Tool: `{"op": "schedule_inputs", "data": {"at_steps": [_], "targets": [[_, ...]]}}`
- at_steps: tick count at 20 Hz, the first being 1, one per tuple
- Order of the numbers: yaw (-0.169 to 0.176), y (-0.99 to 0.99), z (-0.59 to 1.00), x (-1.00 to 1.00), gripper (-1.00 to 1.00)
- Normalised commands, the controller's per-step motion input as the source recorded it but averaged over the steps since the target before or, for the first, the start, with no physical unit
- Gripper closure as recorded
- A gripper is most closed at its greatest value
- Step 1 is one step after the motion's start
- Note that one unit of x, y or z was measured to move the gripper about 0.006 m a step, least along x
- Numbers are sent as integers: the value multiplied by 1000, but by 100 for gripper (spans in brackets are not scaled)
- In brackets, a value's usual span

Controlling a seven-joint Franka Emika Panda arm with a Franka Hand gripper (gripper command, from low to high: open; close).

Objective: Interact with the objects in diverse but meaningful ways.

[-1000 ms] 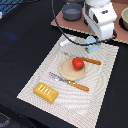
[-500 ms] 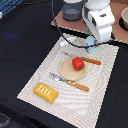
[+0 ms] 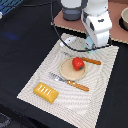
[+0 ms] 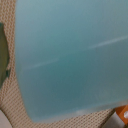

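My gripper (image 3: 93, 48) hangs low over the far edge of the woven placemat (image 3: 100, 85), its fingers hidden by the white hand. The pale-blue box (image 4: 65, 55) fills the wrist view at very close range; in the exterior view only a sliver of it shows under the hand. A red round fruit (image 3: 77, 63) sits on the round tan plate (image 3: 69, 73). An orange-handled knife (image 3: 92, 61) lies beside the plate and an orange-handled fork (image 3: 70, 82) in front of it. The yellow-orange ridged block (image 3: 46, 92) lies at the mat's near corner. A white elongated piece (image 3: 67, 40) lies at the mat's far corner.
A brown board (image 3: 117, 30) lies behind the mat with a grey pot (image 3: 72, 10) and a beige bowl (image 3: 124, 18) on it. A black cable (image 3: 60, 37) loops from the arm. The table around the mat is dark.
The arm has shifted slightly toward the exterior view's left and a little lower. The things on the mat have not moved.
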Motion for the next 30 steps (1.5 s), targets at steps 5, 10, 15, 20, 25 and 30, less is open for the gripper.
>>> {"op": "schedule_inputs", "data": {"at_steps": [5,10,15,20,25,30], "targets": [[0,85,0,222,100],[0,101,99,155,100],[-1,-137,886,-542,100],[-4,-252,670,-800,100],[-5,-199,322,-866,100],[-13,-170,59,-926,100]]}}
